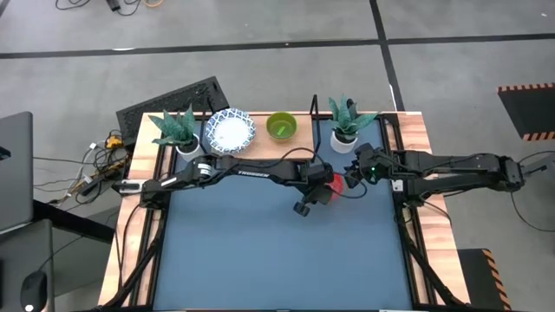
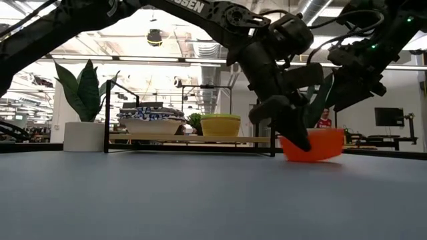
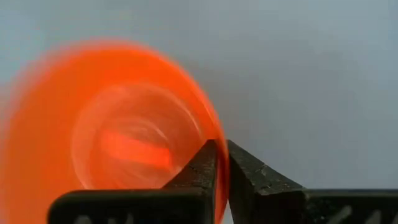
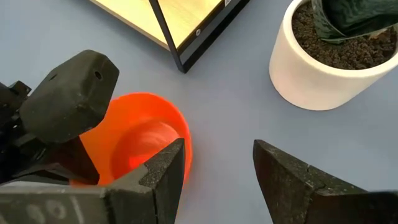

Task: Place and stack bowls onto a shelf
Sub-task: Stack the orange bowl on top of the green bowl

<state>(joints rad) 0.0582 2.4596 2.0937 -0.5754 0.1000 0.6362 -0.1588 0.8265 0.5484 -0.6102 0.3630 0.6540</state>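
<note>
Left end effector [image 3: 222,163] pinches the rim of the small red plastic bowl [image 3: 118,134], which sits tilted, low over the dark-blue counter [image 1: 277,251] just in front of the light-wood shelf on its thin black frame [image 1: 299,138]. Right end effector [image 4: 219,168], fingers parted and empty, hovers beside that bowl. On the shelf: a blue-patterned white bowl [image 1: 230,130] and a green plastic bowl [image 1: 281,126].

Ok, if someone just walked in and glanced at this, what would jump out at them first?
The bright red bowl stands out, pinched at its rim by the left gripper just off the shelf's right end, seen from above. The right gripper hangs open beside it. On the shelf sit a blue-and-white patterned bowl and a green bowl, flanked by two potted plants.
</note>
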